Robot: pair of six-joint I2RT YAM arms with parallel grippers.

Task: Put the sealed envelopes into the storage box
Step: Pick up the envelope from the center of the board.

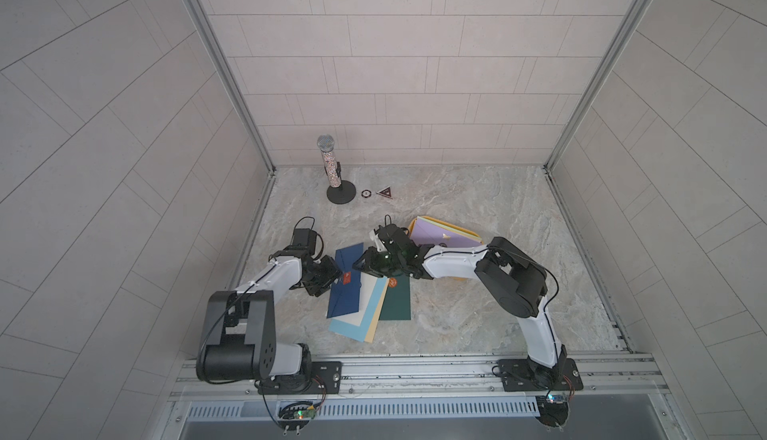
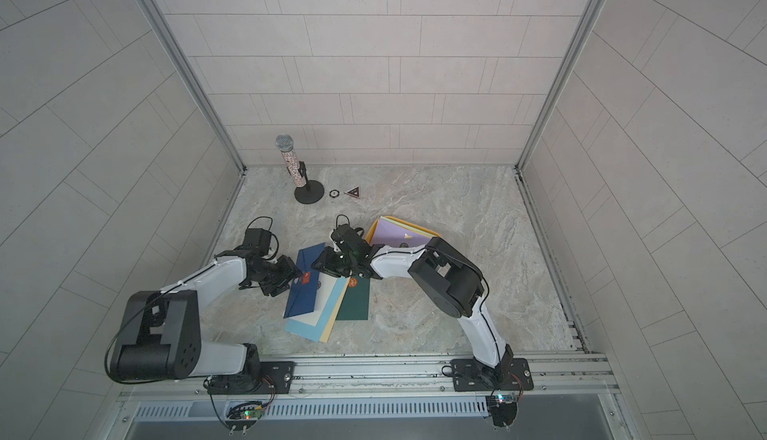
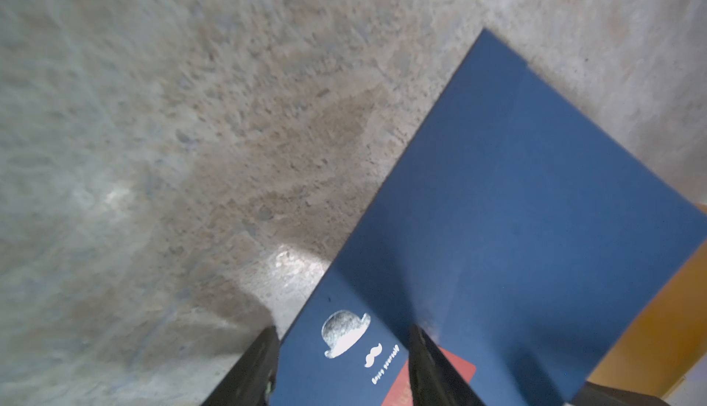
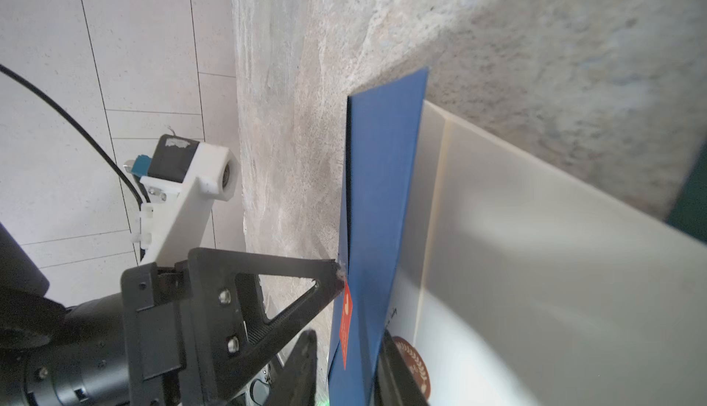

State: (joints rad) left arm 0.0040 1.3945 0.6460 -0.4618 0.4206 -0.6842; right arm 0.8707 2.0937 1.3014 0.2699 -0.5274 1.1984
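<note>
In both top views the mustard-yellow plastic storage box sits right of and farther than the middle of the marble-patterned table, a lilac paper envelope showing in it. A fan of sealed envelopes lies near the middle with the navy paper envelope uppermost. The left claw meets its left edge and the right claw its right, we judge so that one steadies the sheet while the other takes it. In the left wrist view the left claw stands released, fingers wide apart, one over the navy envelope and one just off its edge, holding nothing. In the right wrist view the right claw has a finger on either side of the navy envelope, which seems tilted up off the cream envelope beneath; whether it has clenched on the paper we cannot tell. A left finger touches the envelope by its red sticker, probably to stop it sliding.
</note>
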